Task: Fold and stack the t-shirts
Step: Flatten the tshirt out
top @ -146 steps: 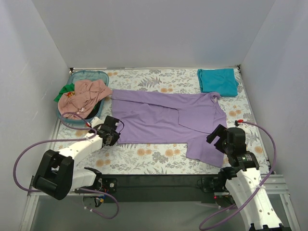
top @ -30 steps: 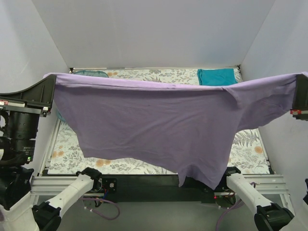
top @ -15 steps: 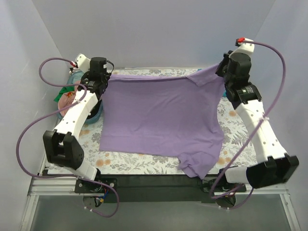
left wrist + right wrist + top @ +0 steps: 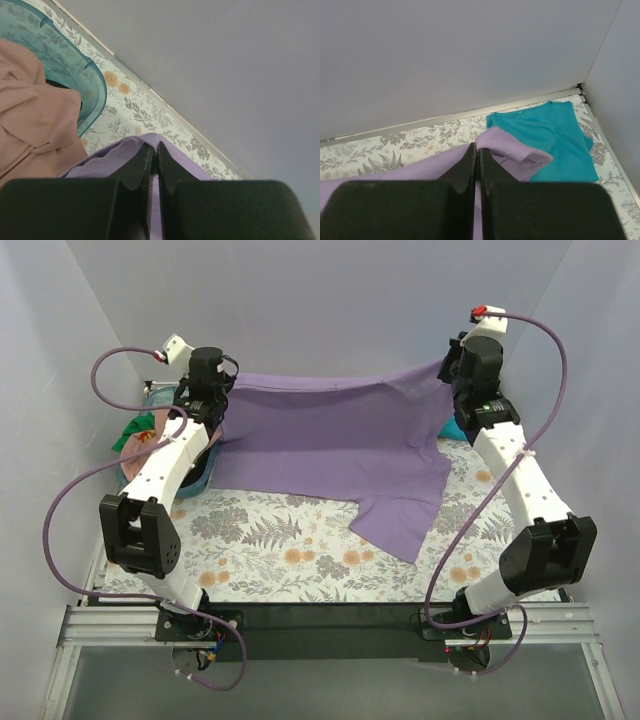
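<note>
The lavender t-shirt (image 4: 330, 435) hangs stretched between both grippers at the back of the table, and its lower part trails on the flowered cloth. My left gripper (image 4: 226, 390) is shut on the shirt's left top corner (image 4: 120, 152), with cloth pinched at its fingertips (image 4: 155, 146). The right gripper (image 4: 447, 375) is shut on the right top corner (image 4: 512, 147), its tips (image 4: 477, 147) pressed together on the cloth. The folded teal t-shirt (image 4: 555, 140) lies at the back right, mostly hidden in the top view (image 4: 455, 430). A salmon-pink t-shirt (image 4: 30, 110) and a green one (image 4: 128, 432) are at the basket.
The blue-green basket (image 4: 75, 65) stands at the back left, under my left arm (image 4: 165, 465). White walls close in the back and both sides. The flowered table cloth (image 4: 280, 550) shows in front of the hanging shirt.
Both grippers have carried the lavender shirt down from near the camera and toward the back wall. Its lower hem has slid back from the table's front edge.
</note>
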